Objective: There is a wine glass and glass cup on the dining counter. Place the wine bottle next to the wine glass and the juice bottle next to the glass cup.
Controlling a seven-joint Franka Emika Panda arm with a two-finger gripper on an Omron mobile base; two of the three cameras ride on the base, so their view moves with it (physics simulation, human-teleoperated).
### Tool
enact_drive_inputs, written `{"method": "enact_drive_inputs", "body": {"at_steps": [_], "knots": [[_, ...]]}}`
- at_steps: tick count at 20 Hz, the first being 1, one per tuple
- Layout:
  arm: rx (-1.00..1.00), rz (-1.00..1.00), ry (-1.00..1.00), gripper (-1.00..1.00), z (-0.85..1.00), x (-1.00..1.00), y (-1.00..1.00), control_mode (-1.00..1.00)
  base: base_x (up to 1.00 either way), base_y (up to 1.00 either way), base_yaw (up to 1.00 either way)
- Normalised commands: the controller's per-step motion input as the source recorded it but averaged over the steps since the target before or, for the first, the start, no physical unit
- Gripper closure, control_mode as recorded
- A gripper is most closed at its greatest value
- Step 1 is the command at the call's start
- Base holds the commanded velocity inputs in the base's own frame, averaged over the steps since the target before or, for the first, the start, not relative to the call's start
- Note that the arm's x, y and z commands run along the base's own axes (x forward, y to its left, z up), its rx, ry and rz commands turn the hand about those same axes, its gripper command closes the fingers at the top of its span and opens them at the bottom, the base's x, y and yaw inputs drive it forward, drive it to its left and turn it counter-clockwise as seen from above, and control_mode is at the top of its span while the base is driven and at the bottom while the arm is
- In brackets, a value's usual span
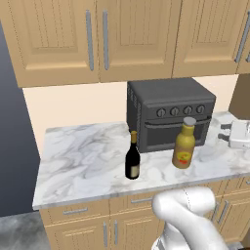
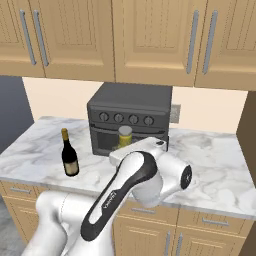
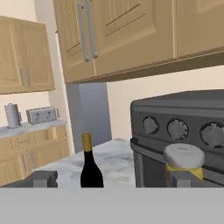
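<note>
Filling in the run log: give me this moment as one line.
phase: pre-grasp | hand: open, empty, facing bottles | wine bottle: upright on counter | juice bottle: upright by oven

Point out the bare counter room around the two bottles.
Bare marble runs from the counter's left end to the wine bottle, and between it and the juice bottle. It is crowded behind them, where the toaster oven stands close.

A dark grey toaster oven (image 1: 168, 113) with four knobs sits at the back of the marble counter (image 1: 83, 161) beneath tan wall cabinets (image 1: 97, 34). A silver toaster (image 3: 41, 115) and a grey canister (image 3: 12, 114) stand on another counter farther off.
</note>
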Motion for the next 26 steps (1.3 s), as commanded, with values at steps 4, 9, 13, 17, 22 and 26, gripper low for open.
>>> {"method": "enact_drive_inputs", "body": {"at_steps": [4,9,13,17,22,26], "knots": [[0.12,0.29,-0.16,-1.00,-0.10,0.68,0.06,-1.00,0.00,0.00,0.00],[0.02,0.08,-0.01,-1.00,-0.03,0.52,0.11,-1.00,0.00,0.00,0.00],[0.00,0.00,0.00,-1.00,-0.26,0.10,0.05,-1.00,0.00,0.00,0.00],[0.00,0.00,0.00,-1.00,-0.31,0.30,0.21,-1.00,0.00,0.00,0.00],[0.00,0.00,0.00,-1.00,-0.21,0.38,0.19,-1.00,0.00,0.00,0.00],[0.02,0.00,0.00,-1.00,-0.27,0.08,0.00,-1.00,0.00,0.00,0.00]]}}
